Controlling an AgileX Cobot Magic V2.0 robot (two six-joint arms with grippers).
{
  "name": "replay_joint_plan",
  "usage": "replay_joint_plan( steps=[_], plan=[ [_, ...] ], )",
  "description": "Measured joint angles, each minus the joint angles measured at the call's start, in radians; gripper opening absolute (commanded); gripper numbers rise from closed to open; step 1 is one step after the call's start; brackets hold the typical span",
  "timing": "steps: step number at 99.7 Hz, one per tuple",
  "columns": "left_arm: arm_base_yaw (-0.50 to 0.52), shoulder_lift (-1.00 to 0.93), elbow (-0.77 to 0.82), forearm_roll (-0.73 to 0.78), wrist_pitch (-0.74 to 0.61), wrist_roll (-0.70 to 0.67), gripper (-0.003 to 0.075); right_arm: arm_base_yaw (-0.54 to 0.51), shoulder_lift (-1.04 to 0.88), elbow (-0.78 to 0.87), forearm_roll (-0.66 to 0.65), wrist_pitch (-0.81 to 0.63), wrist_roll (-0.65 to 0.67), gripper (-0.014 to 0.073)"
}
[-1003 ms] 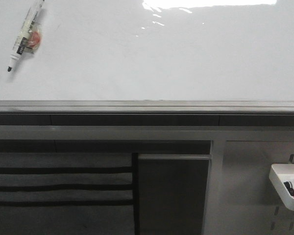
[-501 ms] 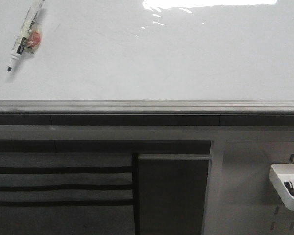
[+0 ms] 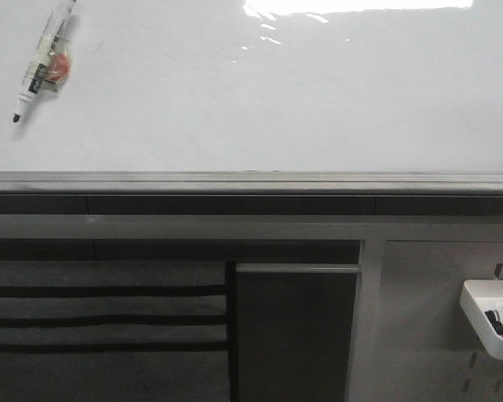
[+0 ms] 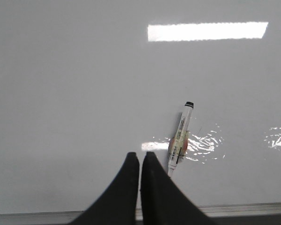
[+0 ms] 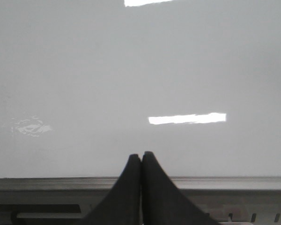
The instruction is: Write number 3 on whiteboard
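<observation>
Whiteboard, front view: whiteboard fills the upper frame, blank; no number 3 visible. Marker lies at upper left; tray at lower right.
Left wrist view: left tool pressed together, empty, at lower centre; marker just beside it.
Right wrist view: right tool pressed together, empty, lower centre.
Progress: nothing written; picking up the marker and writing remain.

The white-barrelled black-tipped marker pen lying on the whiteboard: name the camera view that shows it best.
The left wrist view: the white-barrelled black-tipped marker pen lies near the frame's centre, beside the shut left gripper. The front view catches it in the far-left corner. The right wrist view lacks it.
</observation>
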Motion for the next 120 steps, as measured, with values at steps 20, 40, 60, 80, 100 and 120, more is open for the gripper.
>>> replay_joint_plan(
  steps=[20, 40, 60, 80, 100, 120],
  plan=[
    [0.0, 0.118, -0.056, 0.005, 0.014, 0.0, -0.0018, 0.0, 0.119, -0.095, 0.0, 0.001, -0.022, -0.0074],
    [0.0, 0.151, -0.056, 0.005, 0.011, 0.0, -0.0018, 0.0, 0.148, -0.097, 0.0, 0.002, -0.026, -0.0074],
    [0.0, 0.151, -0.056, 0.005, 0.008, 0.0, -0.0018, 0.0, 0.15, -0.097, 0.0, 0.002, -0.028, -0.0074],
    [0.0, 0.151, -0.056, 0.006, 0.008, 0.0, -0.0018, 0.0, 0.15, -0.097, 0.0, 0.004, -0.029, -0.0074],
    [0.0, 0.151, -0.056, 0.006, 0.008, 0.0, 0.0091, 0.0, 0.15, -0.097, 0.0, 0.004, -0.032, 0.0082],
    [0.0, 0.151, -0.056, 0.006, 0.008, 0.0, 0.0504, 0.0, 0.15, -0.097, 0.0, 0.004, -0.032, 0.0491]
  ],
)
